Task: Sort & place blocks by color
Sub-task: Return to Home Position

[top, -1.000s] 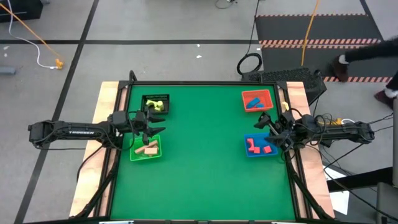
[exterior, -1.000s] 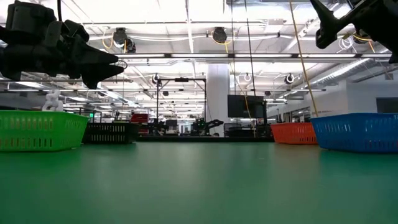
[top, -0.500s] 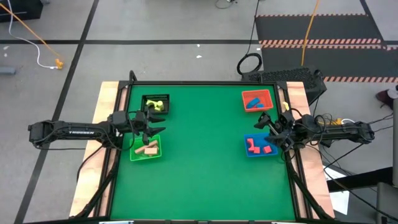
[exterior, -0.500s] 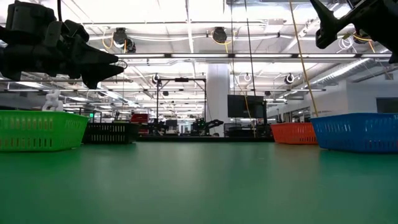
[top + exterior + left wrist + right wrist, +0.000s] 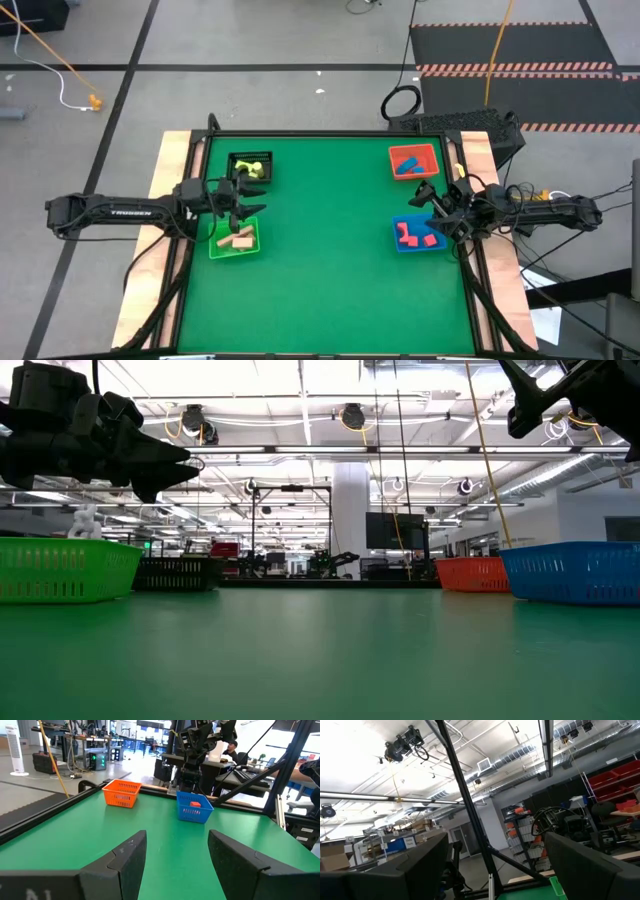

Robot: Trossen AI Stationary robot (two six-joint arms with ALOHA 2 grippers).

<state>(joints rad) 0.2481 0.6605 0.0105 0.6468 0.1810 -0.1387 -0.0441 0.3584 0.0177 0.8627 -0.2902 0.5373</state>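
Observation:
The blocks lie sorted in four small bins on the green table. In the high view, tan blocks sit in the green bin, yellow-green ones in the black bin, blue ones in the red bin, and red ones in the blue bin. My left gripper hovers open above the far edge of the green bin, holding nothing. My right gripper hovers open above the far edge of the blue bin, also holding nothing. Both are raised well above the table in the low view.
The middle of the green table lies between the two pairs of bins. Wooden side strips and a black frame border the table. In the left wrist view, the right arm stands behind the blue bin.

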